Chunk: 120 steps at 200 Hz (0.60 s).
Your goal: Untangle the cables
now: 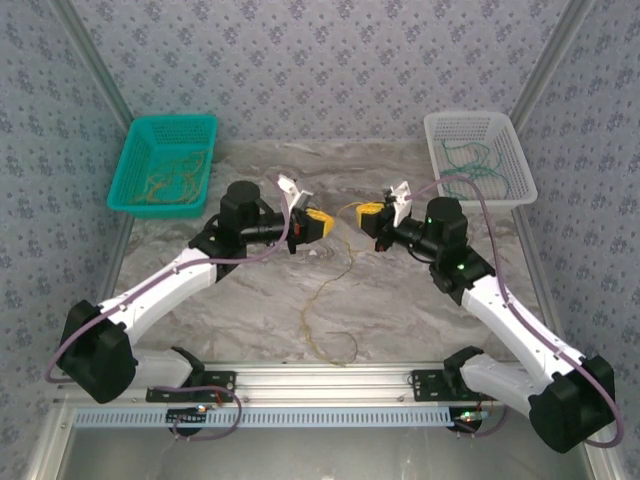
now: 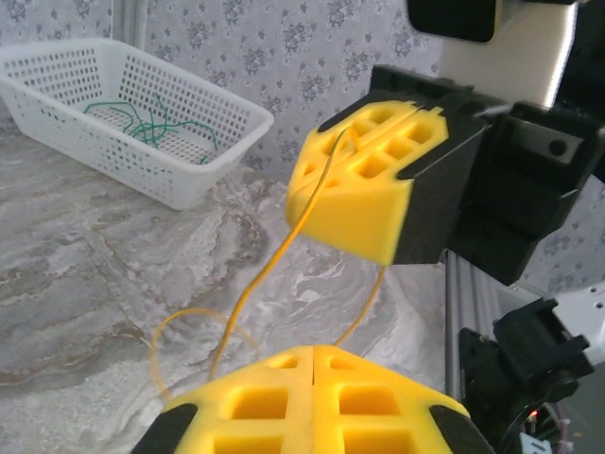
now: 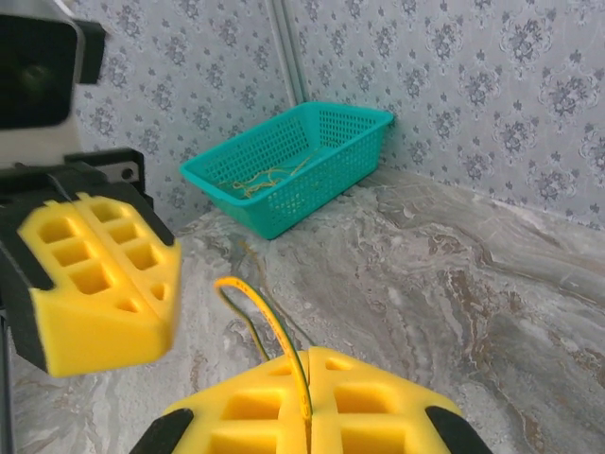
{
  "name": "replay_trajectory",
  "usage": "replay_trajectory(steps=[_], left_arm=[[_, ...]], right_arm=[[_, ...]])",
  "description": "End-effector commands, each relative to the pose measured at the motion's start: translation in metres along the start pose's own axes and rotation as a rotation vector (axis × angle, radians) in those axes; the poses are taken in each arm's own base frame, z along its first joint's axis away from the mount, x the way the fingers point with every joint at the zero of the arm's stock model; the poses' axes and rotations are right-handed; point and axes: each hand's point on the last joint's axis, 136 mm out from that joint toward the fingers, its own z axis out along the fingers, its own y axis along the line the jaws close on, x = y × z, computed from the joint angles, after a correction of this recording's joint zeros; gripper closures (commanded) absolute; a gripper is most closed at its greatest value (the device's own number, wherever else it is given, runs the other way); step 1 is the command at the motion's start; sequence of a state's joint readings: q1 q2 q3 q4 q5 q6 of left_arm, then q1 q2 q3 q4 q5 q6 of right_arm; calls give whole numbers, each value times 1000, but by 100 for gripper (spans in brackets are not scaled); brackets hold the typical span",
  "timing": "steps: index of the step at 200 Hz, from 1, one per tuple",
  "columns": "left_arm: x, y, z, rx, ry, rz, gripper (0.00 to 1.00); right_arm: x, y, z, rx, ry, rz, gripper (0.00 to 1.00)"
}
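Note:
A thin yellow-orange cable [image 1: 318, 300] curls over the marble table between the arm bases and rises to my right gripper. My left gripper [image 1: 322, 225] is shut, its yellow pads pressed together, and it is empty. Facing it a short gap away, my right gripper [image 1: 368, 214] is shut on the cable. A small loop [image 3: 248, 295] stands out of the seam between its pads [image 3: 307, 355]. From there the cable [image 2: 255, 274] drops to the table.
A teal basket [image 1: 170, 120] at the back left holds orange-tan cables [image 1: 170, 185]. At the back right, a white basket [image 1: 470, 116] holds dark green cables [image 1: 470, 165]. Patterned walls close the table on three sides. A metal rail runs along the near edge.

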State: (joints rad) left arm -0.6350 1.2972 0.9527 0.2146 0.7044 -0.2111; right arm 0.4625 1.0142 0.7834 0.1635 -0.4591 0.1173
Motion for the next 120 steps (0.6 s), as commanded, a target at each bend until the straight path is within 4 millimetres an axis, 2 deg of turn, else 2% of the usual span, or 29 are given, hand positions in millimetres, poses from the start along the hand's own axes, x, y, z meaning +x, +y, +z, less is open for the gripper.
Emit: replay_trajectory(steps=[1,20,24,29,34,70,93,100,114,120], left_arm=[[-17,-5,-5,11,-55,48,100],[-14,0,-5,-11,-50,53,100],[-13,2,-5,-21,-46,53,93],[-12,4,-5,-34,-43,53,81],[-11,6,-6,-48,-43,52,74],[-6,34,-21,-155,-128,-74,58],[13,60,-31,-275,-169,-202,53],[21,68,-33,-300,-175,-247,40],[35,88,-42,-367,-197,-353,37],[39,95,-46,-382,-218,-390,25]], right_arm=[[-14,2,-6,5,-24,5,100],[-14,-1,-7,23,-19,10,100],[-14,-1,-7,26,-20,9,100],[-14,-1,-8,30,-20,9,100],[-15,-2,-8,35,-24,8,100],[-14,-11,-9,84,-18,11,100],[-16,-16,-9,115,-27,14,100],[-17,-17,-10,126,-30,15,100],[-19,-19,-10,134,-36,14,100],[-21,-19,-10,135,-39,13,100]])
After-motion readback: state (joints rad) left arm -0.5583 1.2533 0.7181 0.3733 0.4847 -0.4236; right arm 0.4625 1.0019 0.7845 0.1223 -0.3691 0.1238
